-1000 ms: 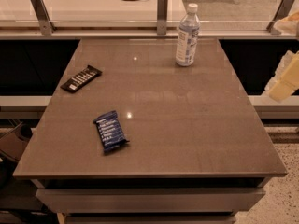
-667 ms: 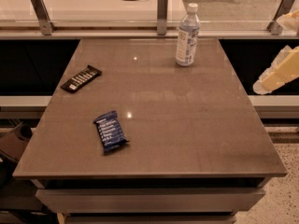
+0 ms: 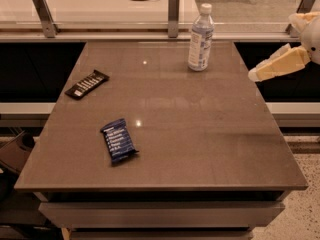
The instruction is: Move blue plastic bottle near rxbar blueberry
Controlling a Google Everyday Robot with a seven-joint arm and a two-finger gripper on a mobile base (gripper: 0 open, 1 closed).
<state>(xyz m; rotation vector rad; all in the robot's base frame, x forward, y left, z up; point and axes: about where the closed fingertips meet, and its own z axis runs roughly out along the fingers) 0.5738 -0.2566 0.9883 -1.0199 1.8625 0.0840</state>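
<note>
The blue plastic bottle (image 3: 201, 38), clear with a white cap and blue-and-white label, stands upright at the far right of the grey table (image 3: 200, 134). The rxbar blueberry (image 3: 119, 140), a flat dark blue wrapper with white text, lies at the near left of the table. My gripper (image 3: 274, 46) hangs at the right edge of the view, beyond the table's right side and to the right of the bottle. It is open and empty, with one cream finger (image 3: 278, 64) pointing left toward the table.
A slim black-wrapped bar (image 3: 86, 84) lies at the table's left side. A light counter with metal posts (image 3: 173, 11) runs behind the table. A dark object (image 3: 15, 151) sits on the floor at the left.
My gripper has come in from the right edge, moving left and a little up toward the table. The bottle and both bars have not moved.
</note>
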